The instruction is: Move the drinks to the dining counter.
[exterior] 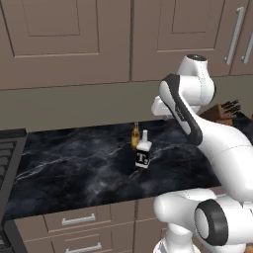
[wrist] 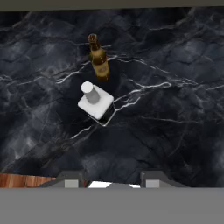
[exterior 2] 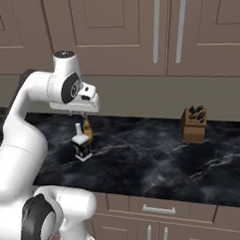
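A: Where are the drinks?

B: Both stand upright on the black marble worktop point(exterior: 74, 173), the one backed by panelled cabinets point(exterior: 64, 39). The beer bottle point(exterior: 135, 136) is amber and slim. The white bottle point(exterior: 143, 153) is squat, with a black label marked "T". They are just beside each other, the beer bottle nearer the wall.

A: Touching?

B: Apart in the hand view, where the beer bottle point(wrist: 99, 59) sits past the white bottle point(wrist: 96, 101) with a sliver of marble between. From the right base view the white bottle point(exterior 2: 82, 144) overlaps the beer bottle point(exterior 2: 87, 128), so that angle cannot say.

A: Anything inside them?

B: The beer bottle's glass is amber all the way up; I cannot tell a fill level. The white bottle is opaque. Both have their tops on.

A: And the gripper?

B: The gripper point(wrist: 111, 180) hangs above the worktop, looking down on both bottles. Its two fingers stand apart, with nothing between them. It touches neither bottle. In the right base view the hand point(exterior 2: 83, 101) is over the bottles.

A: Anything else on the worktop?

B: A wooden knife block point(exterior 2: 194, 124) with dark handles, well apart from the bottles, toward the right.
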### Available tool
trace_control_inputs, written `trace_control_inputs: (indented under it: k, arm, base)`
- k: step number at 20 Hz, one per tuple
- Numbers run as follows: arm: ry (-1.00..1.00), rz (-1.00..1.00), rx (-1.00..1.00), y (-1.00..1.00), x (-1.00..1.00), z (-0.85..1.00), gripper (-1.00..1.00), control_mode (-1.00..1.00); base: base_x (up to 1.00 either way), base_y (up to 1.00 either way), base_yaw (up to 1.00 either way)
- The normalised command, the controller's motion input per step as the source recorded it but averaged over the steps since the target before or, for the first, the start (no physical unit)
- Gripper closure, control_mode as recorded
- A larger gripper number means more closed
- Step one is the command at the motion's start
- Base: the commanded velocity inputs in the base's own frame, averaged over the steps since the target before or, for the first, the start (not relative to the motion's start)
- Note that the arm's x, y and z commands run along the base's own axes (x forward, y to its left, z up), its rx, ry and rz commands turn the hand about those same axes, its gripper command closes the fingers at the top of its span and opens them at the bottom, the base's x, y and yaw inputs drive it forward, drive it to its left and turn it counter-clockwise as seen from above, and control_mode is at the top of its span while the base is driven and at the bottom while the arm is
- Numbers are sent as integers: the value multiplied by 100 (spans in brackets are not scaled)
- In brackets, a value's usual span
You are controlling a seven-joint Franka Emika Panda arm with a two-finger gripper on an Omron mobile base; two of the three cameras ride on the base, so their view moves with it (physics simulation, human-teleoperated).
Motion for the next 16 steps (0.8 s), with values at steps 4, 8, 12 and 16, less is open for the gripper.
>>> trace_control_inputs:
  k: [4,8,12,16]
  arm:
    - [-9,0,0,18,-35,0,-100,-100]
    - [-2,3,-3,43,-57,-5,-100,-100]
    - [0,5,-6,31,-56,-8,-100,-100]
    - [0,7,-7,18,-28,-22,-100,-100]
  base:
    - [0,0,0]
    - [0,0,0]
    - [0,0,0]
    - [0,0,0]
